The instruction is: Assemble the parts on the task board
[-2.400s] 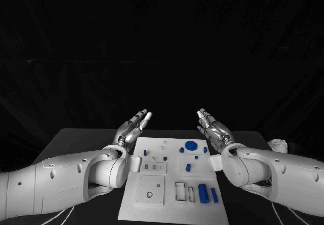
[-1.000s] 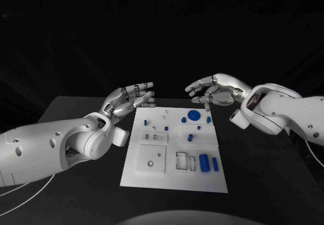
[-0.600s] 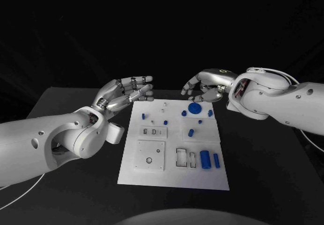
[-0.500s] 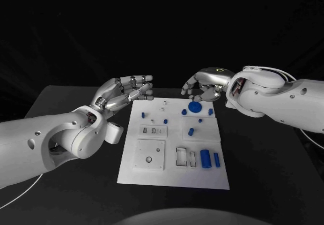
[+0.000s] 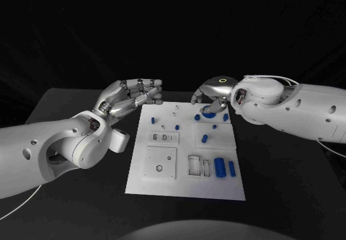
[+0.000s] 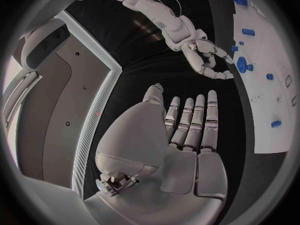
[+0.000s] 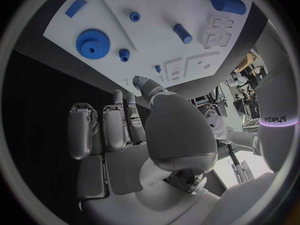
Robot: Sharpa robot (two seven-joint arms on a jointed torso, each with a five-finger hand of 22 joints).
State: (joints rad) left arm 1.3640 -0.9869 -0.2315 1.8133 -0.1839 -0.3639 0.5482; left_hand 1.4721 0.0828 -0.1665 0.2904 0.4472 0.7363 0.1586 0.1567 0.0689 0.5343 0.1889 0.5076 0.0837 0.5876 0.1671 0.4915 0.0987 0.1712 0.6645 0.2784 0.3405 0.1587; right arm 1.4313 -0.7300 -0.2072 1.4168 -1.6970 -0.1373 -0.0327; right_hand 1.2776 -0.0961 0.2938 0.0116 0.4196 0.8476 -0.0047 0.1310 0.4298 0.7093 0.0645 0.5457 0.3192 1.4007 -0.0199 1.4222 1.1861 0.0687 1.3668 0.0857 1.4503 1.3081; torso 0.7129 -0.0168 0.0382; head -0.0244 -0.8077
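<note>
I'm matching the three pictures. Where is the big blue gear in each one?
Head view: gear at the far end of the white board, under the right hand.
Left wrist view: gear beside the right hand.
Right wrist view: gear near the board's edge.
Shared landmark: the white board.

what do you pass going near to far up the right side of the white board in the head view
Long blue cylinder with the slimmer blue peg beside it → small blue peg → large round blue gear, under the silver right robot hand.
</note>
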